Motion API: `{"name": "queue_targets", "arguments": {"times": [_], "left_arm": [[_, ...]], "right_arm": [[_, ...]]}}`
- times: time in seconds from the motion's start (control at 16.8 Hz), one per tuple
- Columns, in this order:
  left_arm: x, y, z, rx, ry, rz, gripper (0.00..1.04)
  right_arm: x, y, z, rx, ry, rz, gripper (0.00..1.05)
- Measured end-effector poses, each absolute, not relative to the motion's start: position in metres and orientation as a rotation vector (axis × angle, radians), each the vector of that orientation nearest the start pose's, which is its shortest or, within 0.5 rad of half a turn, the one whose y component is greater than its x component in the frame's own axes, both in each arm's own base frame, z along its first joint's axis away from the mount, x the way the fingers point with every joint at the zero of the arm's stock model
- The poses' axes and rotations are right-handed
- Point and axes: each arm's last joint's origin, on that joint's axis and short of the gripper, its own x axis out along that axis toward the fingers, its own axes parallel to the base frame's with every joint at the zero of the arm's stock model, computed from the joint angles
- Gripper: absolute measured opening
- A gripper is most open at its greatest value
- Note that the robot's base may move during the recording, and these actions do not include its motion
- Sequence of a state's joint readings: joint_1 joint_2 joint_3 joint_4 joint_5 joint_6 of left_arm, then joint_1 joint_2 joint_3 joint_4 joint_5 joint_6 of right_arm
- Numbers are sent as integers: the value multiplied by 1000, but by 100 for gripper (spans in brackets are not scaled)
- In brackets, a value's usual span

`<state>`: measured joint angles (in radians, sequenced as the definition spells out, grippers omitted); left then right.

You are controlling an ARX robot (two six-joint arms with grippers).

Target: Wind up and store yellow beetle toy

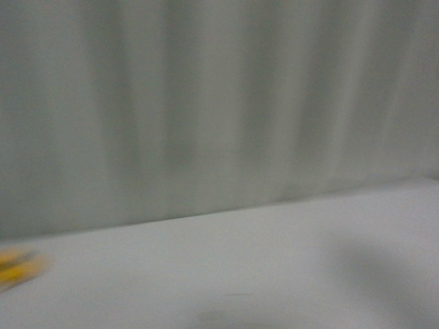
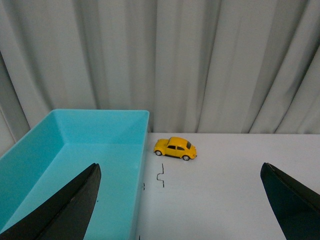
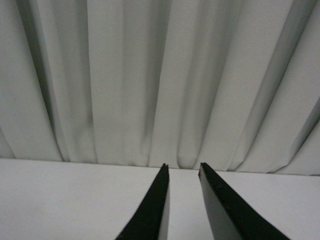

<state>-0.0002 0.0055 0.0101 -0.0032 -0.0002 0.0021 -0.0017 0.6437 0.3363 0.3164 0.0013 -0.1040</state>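
The yellow beetle toy (image 2: 175, 148) stands on its wheels on the white table, just beside the far corner of a turquoise bin (image 2: 75, 160) in the left wrist view. My left gripper (image 2: 182, 192) is open and empty, well short of the toy, its dark fingers (image 2: 70, 207) spread wide. In the blurred front view a yellow smear (image 1: 17, 267) at the far left edge is likely the toy. My right gripper (image 3: 182, 167) is partly open with nothing between its fingers, above bare table, facing the curtain.
A grey pleated curtain (image 2: 200, 65) hangs right behind the table's far edge in every view. A small bent dark wire or mark (image 2: 161, 176) lies on the table between my left gripper and the toy. The front view is motion-blurred.
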Motion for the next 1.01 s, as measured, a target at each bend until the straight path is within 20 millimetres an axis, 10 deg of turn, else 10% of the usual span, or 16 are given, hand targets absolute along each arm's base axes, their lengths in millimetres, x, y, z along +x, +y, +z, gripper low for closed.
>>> {"name": "queue_targets", "arguments": {"times": [0.12,1.01], "left_arm": [[97,0,166,2,-1,1,98],[97,0,166,2,-1,0,98]], "right_arm": [[149,0,226,-40,4,0,2],[114,0,176,-15,1,0,2]]}}
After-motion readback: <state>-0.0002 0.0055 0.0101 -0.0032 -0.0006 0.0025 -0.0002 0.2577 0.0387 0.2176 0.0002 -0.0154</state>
